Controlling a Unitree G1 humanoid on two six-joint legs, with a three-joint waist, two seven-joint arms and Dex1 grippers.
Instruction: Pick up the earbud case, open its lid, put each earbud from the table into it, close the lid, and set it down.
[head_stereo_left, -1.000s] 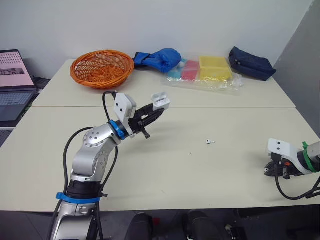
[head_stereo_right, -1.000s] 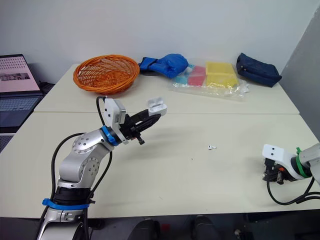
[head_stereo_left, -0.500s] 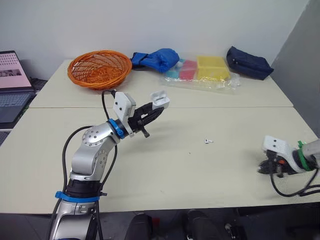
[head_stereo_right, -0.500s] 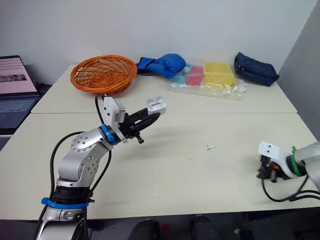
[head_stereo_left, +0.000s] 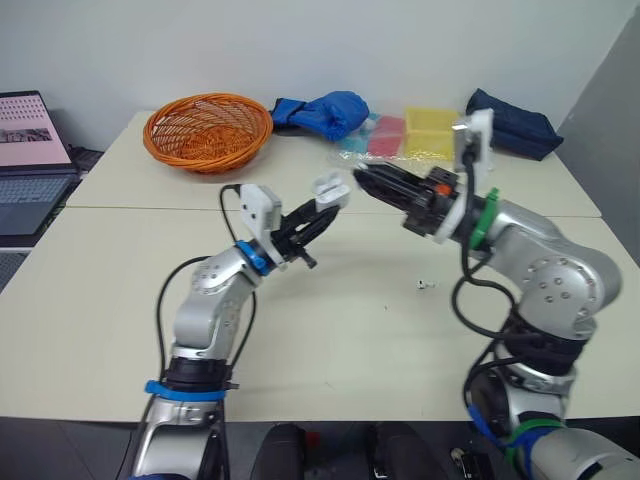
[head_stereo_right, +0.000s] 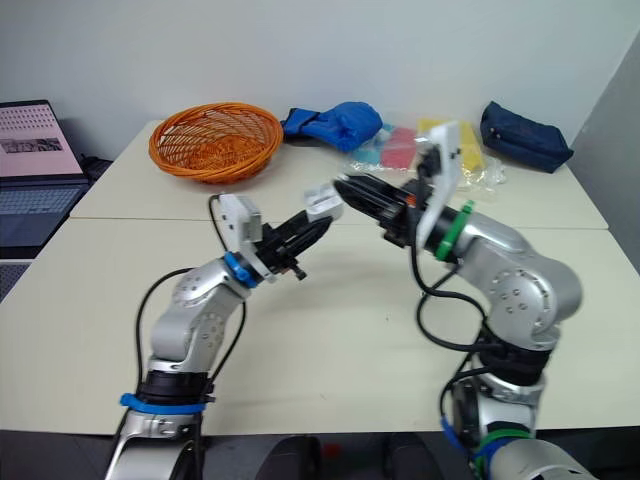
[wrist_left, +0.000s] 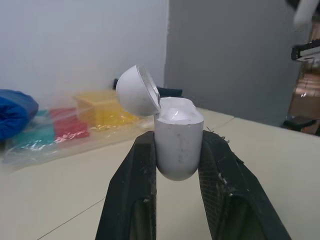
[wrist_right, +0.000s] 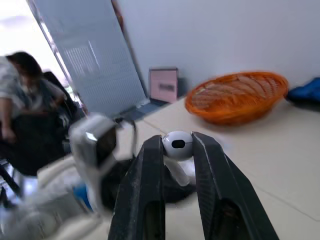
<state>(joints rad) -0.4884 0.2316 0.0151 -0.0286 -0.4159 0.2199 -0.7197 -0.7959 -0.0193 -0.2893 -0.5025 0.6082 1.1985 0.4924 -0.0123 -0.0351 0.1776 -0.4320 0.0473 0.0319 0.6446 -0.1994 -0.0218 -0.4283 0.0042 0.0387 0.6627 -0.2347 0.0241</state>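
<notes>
One pale beige surface (head_stereo_left: 330, 340) lies under two raised hands. The left hand (head_stereo_left: 322, 207) grasps one small white plastic earbud case (wrist_left: 177, 145), its lid open. There are two small white earbuds: the right wrist view shows one earbud (wrist_right: 177, 144) pinched in the right hand (head_stereo_left: 368, 182), and the eye views show the other earbud (head_stereo_left: 424, 285) on the surface.

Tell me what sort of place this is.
Probably an office or lab workroom: plain pale tables pushed together, an open laptop off to the left, and a seated person in the background.
</notes>
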